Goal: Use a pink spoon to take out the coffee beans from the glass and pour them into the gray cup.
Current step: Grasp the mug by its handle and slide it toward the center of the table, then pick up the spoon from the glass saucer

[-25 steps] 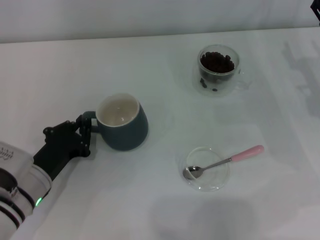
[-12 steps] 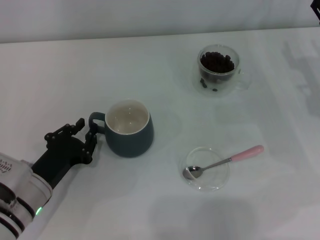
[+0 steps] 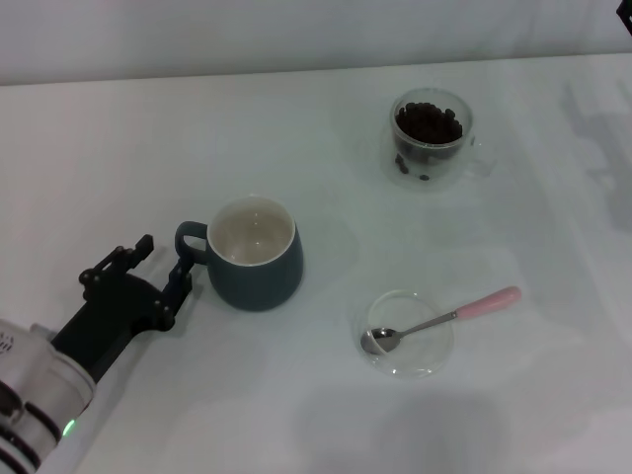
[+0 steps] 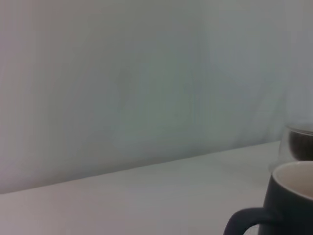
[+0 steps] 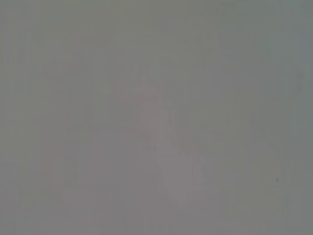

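Note:
The gray cup (image 3: 255, 254) stands upright left of centre, cream inside showing and nothing in it, with its handle toward my left gripper (image 3: 163, 255). That gripper is open and empty, just left of the handle and not touching it. The cup also shows in the left wrist view (image 4: 293, 196). The glass (image 3: 431, 138) with the coffee beans (image 3: 428, 122) stands at the back right; its rim also shows in the left wrist view (image 4: 298, 144). The pink spoon (image 3: 489, 302) lies with its metal bowl in a flat clear dish (image 3: 431, 357). My right gripper is out of view.
A dark sliver at the head view's top right corner (image 3: 626, 10) may be my right arm. The white table (image 3: 296, 118) meets a pale wall at the back. The right wrist view shows only a blank grey surface.
My left gripper held the cup by its handle, set it down slightly to the right, opened, and has drawn back to the left. The spoon and the glass have not moved.

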Controlling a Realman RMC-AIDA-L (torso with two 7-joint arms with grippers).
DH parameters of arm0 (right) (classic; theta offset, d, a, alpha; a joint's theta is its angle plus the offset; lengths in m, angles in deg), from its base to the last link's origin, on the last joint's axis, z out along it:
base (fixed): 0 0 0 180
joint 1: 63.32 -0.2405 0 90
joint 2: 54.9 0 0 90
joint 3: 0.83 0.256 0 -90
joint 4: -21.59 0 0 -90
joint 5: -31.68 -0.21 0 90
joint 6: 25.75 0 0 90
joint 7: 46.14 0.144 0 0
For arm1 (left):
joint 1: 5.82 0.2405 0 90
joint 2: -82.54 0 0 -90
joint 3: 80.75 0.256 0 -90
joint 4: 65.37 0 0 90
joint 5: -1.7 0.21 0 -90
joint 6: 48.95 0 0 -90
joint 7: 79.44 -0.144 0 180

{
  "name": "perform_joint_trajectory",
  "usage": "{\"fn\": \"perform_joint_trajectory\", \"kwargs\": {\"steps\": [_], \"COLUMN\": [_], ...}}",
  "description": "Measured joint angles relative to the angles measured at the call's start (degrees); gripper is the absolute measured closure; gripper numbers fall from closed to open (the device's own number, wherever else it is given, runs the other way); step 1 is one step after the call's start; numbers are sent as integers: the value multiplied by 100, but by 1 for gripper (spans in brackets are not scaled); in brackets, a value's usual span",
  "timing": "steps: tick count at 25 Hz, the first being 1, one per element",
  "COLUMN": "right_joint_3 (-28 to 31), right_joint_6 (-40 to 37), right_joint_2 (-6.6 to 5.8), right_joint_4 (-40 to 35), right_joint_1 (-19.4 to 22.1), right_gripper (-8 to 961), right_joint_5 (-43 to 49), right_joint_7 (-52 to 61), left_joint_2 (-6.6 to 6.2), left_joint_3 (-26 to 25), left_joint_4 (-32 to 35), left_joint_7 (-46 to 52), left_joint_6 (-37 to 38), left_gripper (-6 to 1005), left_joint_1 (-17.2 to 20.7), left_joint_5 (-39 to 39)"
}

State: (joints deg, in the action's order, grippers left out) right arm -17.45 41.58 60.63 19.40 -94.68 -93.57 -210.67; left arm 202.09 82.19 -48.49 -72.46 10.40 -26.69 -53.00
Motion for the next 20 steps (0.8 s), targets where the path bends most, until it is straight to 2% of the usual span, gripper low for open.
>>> {"fn": "perform_joint_trajectory", "kwargs": {"steps": [5,9,11,12,16,18,20], "right_joint_3": [18,32,-16,-98,-714,-1045,-1301], "right_joint_6": [57,63,64,63,50,147,377], "right_joint_2": [5,1,-23,-39,-82,-93,-103], "right_joint_4": [5,10,-29,-86,-605,-859,-984], "right_joint_1": [-1,89,244,372,1164,1546,1864], "right_gripper": [123,123,123,123,124,124,124], "right_joint_5": [-2,-36,-6,43,398,543,649], "right_joint_7": [0,294,881,1353,3645,4581,5254], "left_joint_2": [4,-4,-10,-11,-11,-12,-11], "left_joint_3": [1,2,3,1,3,1,0], "left_joint_4": [0,0,-1,-3,-48,-52,-55], "left_joint_7": [-86,-104,-100,-98,-84,-78,-64], "left_joint_6": [315,789,1081,1285,1859,1941,2042], "left_gripper": [501,442,305,237,187,175,175], "left_joint_1": [329,729,929,1030,1259,1271,1230], "left_joint_5": [4,-53,-210,-371,-1117,-1328,-1926]}}
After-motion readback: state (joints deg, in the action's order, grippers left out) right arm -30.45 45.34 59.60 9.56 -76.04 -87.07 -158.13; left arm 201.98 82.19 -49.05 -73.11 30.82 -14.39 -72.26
